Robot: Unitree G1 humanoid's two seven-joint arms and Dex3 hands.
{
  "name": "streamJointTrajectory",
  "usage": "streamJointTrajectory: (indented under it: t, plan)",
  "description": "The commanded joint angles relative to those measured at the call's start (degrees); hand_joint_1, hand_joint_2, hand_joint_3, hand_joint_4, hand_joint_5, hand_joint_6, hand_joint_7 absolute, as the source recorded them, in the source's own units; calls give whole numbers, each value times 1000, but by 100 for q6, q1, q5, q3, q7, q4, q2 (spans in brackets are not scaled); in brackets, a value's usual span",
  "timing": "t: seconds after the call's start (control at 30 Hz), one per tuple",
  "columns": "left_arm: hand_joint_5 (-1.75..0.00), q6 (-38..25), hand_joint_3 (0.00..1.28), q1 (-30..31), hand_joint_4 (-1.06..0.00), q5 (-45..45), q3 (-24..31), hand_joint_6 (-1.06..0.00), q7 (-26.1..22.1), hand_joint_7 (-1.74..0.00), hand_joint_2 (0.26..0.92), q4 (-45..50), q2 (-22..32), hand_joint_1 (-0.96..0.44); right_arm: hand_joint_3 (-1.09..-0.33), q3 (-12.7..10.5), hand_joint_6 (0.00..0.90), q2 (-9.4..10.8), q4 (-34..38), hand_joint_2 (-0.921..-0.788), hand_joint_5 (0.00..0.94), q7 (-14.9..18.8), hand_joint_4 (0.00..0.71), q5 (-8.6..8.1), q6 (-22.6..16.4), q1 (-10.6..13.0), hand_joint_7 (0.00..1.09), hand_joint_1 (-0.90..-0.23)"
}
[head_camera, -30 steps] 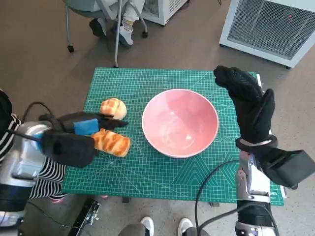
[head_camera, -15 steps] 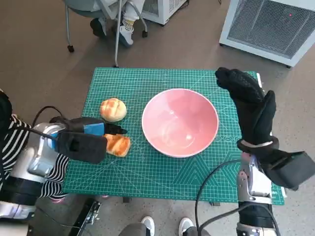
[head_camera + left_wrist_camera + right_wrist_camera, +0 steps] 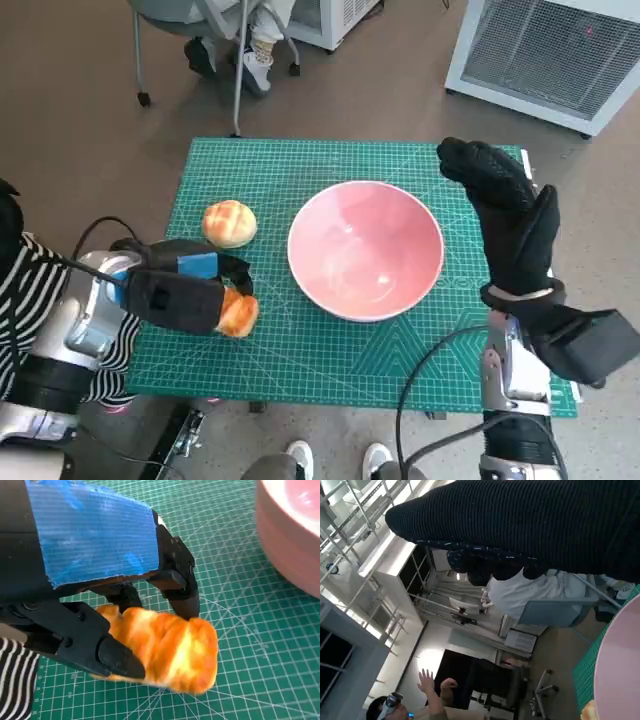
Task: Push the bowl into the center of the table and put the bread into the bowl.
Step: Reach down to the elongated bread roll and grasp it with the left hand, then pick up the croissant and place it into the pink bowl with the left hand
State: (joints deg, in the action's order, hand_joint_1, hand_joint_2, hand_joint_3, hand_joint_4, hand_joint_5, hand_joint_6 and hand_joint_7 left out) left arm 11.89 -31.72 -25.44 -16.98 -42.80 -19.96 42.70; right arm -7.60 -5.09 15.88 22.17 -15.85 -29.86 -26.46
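Left hand [image 3: 180, 292] lies low over the mat, fingers [image 3: 181, 582] clasping the bread [image 3: 167, 650]; right hand [image 3: 510, 222] raised beside bowl [image 3: 366, 249], fingers spread, empty.

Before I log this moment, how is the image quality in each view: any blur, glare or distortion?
Head view: evenly lit and sharp, with wide-angle bending toward the edges; soft sheen inside the pink bowl. Left wrist view: the bread under the left robot hand is in focus, while the bowl's rim is softer and cropped. Right wrist view: turned on its side, bright ceiling lights wash out parts, and the glove is a dark band.
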Motion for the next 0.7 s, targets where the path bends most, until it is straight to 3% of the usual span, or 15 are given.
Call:
streamJointTrajectory:
  t: [0.03,0.7]
  plan:
    - [-1077,129,49,32,-762,125,201,-590,60,-1214,919,159,173,1,-712,9,122,57,120,-921,3,-36,202,-11,-7,69,343,-707]
    - [-1082,-282,35,-339,-770,884,1285,-635,123,-1158,915,1322,295,1,-712,-11,115,79,153,-921,1,58,198,-159,-26,87,361,-706]
